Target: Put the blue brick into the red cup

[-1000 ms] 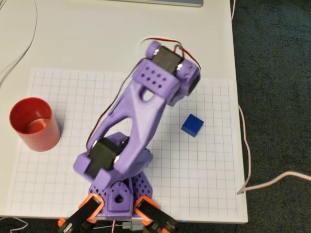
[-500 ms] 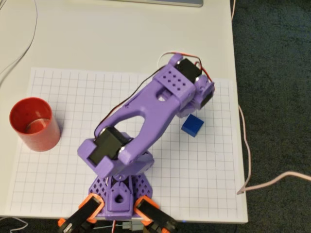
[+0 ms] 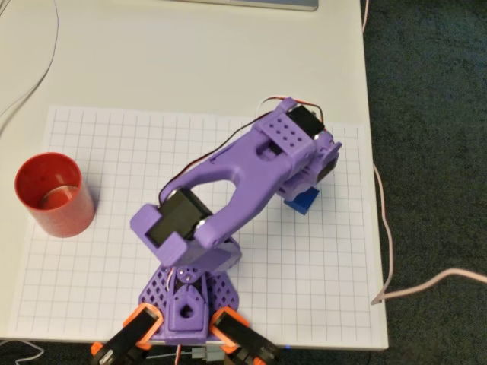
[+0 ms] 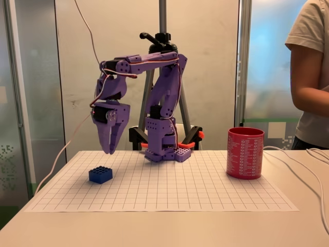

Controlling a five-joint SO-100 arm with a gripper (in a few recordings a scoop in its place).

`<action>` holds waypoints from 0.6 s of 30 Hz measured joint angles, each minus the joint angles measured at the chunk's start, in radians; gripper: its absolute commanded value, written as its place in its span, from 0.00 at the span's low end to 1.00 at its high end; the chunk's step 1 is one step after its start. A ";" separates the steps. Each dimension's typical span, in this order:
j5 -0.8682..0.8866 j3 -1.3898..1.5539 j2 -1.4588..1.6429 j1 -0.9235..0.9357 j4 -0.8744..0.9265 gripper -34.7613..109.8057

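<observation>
— Since a second ago, what has moved?

— Arm (image 3: pixel 251 179) has swung to the right in the overhead view. Its head now covers the upper part of the brick (image 3: pixel 302 201); the lower blue part still shows there. Brick and cup (image 3: pixel 53 195) sit where they sat.

— Nearest first, fixed view. Report.

— Brick (image 4: pixel 100 174) lies flat on the grid sheet (image 4: pixel 169 193), left of centre, studs up. Nothing touches it. Cup (image 4: pixel 245 153) stands upright on the sheet's right side, well apart from the brick.

— Gripper?

— Gripper (image 4: pixel 110 150) hangs tip-down above the sheet, slightly behind and above the brick, clear of it. Fingers appear drawn together at the tips and carry nothing, though the gap between them cannot be judged with certainty.

— Further back?

— Arm base (image 4: pixel 164 149) stands at the sheet's far edge, held by orange clamps (image 3: pixel 137 327). Behind it, a tripod (image 4: pixel 163 36). A person (image 4: pixel 311 77) stands at the right edge, beyond the table (image 3: pixel 152 61). White cables (image 4: pixel 308 159) run across the table's right side.
</observation>
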 measured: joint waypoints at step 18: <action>-0.184 0.071 -0.210 0.063 -0.112 0.48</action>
